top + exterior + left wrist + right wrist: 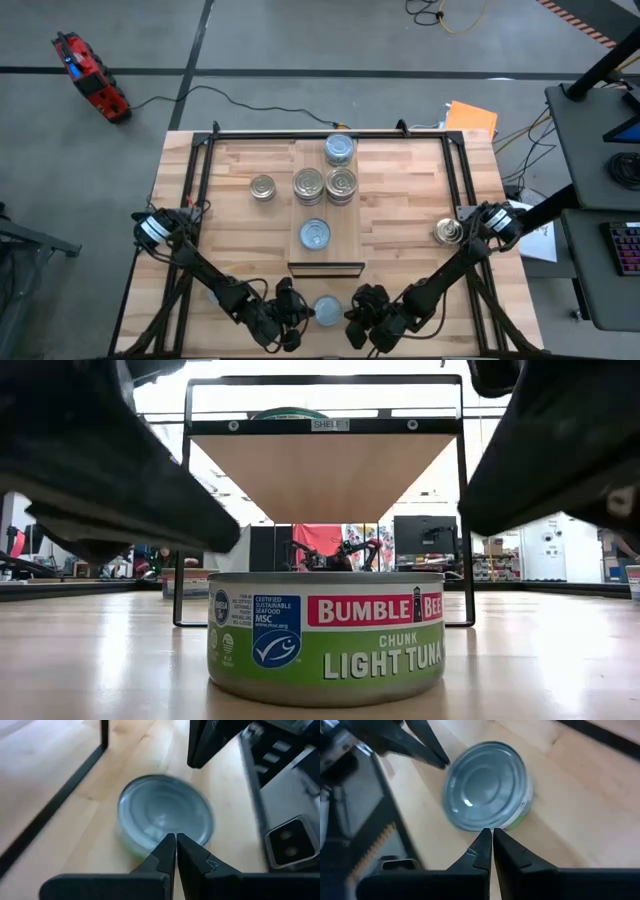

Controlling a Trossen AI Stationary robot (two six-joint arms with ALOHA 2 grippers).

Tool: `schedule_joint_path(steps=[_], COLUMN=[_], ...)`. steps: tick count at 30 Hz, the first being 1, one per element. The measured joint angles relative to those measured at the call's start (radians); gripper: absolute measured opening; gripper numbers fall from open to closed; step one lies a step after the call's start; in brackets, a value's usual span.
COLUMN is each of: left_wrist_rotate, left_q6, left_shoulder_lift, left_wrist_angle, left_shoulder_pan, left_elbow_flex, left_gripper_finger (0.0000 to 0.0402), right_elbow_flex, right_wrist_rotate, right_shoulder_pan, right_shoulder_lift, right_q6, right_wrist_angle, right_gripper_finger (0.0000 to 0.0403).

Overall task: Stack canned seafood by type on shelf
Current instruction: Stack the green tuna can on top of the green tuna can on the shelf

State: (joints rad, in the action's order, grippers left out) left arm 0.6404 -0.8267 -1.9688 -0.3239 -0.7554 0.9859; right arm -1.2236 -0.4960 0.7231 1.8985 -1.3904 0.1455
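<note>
A tuna can with a pale blue-grey top stands upright on the table near its front edge, in front of the shelf. Its green label shows in the low view. My left gripper is shut just left of the can, and my right gripper is shut just right of it. Each wrist view shows shut fingertips at the can's rim. On the shelf stand one blue-topped can and three more behind it. My left gripper's shut tips stand at the can's near rim, coming in slanting down from the table's left; whether they touch it I cannot tell. My right gripper's shut tips stand at the can's rim, slanting down from the right; whether they touch I cannot tell.
One silver-topped can stands on the table left of the shelf and another near the right edge. A black metal frame runs around the tabletop. The shelf's black legs rise behind the can.
</note>
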Motion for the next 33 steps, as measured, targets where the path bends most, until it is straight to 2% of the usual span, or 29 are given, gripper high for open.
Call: schedule_joint_path(steps=[8,16,20,33], left_wrist_rotate=[0.005,0.006,0.006,0.006], left_q6=[0.022,0.0,-0.01,-0.02], left_shoulder_lift=[-0.005,-0.033,-0.036,-0.038], left_wrist_angle=[-0.014,-0.004,-0.006,-0.005], left_shoulder_pan=[-0.001,0.004,0.004,0.002], left_elbow_flex=[0.012,0.014,0.014,0.014], left_gripper_finger=[0.0,0.0,0.0,0.0], right_elbow_flex=[0.0,0.001,0.002,0.017], right_wrist_rotate=[0.081,0.084,0.087,0.086], right_shoulder_pan=[0.005,-0.008,-0.016,-0.042], right_shoulder_lift=[-0.015,-0.015,-0.015,-0.013], right_q6=[-0.233,-0.35,-0.367,-0.382], right_wrist_angle=[0.007,0.007,0.006,-0.006], right_gripper_finger=[0.0009,0.0021,0.0054,0.0212])
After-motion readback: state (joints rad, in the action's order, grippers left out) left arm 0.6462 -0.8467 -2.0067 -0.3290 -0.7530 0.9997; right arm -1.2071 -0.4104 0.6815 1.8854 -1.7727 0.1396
